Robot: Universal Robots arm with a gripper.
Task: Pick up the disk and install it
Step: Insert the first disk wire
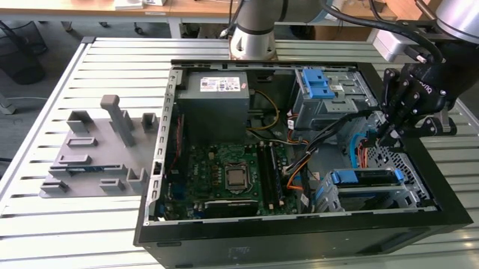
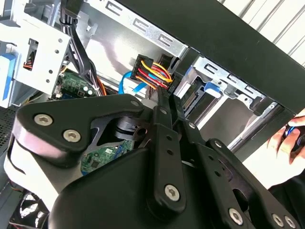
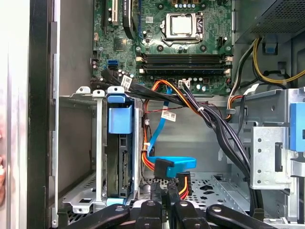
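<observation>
Black gripper (image 1: 384, 136) fingers pinch the multicoloured power-cable connector (image 3: 182, 183) inside the open computer case (image 1: 299, 235), at the exterior view's right. Just beside it, the disk (image 3: 119, 162) sits edge-on in its metal drive bay (image 3: 78, 143), its blue carrier bracket (image 3: 119, 119) facing outward. A blue data cable (image 3: 174, 163), black wire bundles (image 3: 214, 124) and the motherboard (image 1: 232, 174) crowd the surroundings; a grey fixture block (image 1: 101, 151) rests on the slatted tabletop (image 1: 45, 112).
</observation>
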